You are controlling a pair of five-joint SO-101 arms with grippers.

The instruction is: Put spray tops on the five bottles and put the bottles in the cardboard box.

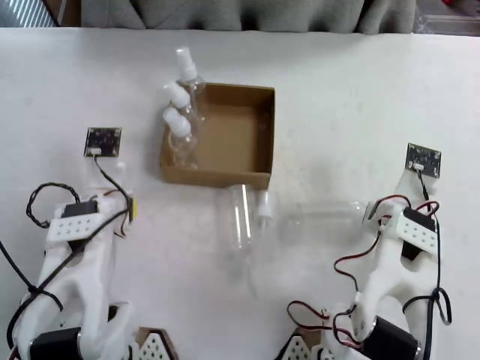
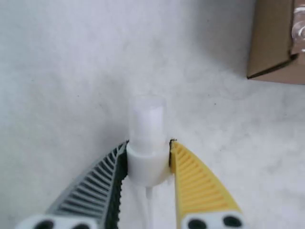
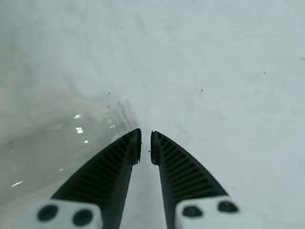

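High view: a lying bottle (image 1: 240, 219), axis 12-to-6, is found at 3 o'clock of the left gripper (image 1: 132, 208), clamped on a spray top (image 2: 147, 119); the right gripper (image 3: 145, 149) is nearly closed, empty.

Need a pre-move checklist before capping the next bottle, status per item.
1. Left gripper holds a spray top: ok, shut on its collar.
2. Right gripper holds a bottle: not ok, nearly shut and empty; a bare bottle lies beside it.
3. Second bare bottle free to grab: ok, lying by the near wall of the box.
4. Spare top at hand: ok, lying next to the second bottle.
5. Box has room: ok, three capped bottles lean at one side.
6. Held top's tube straight: cannot tell.
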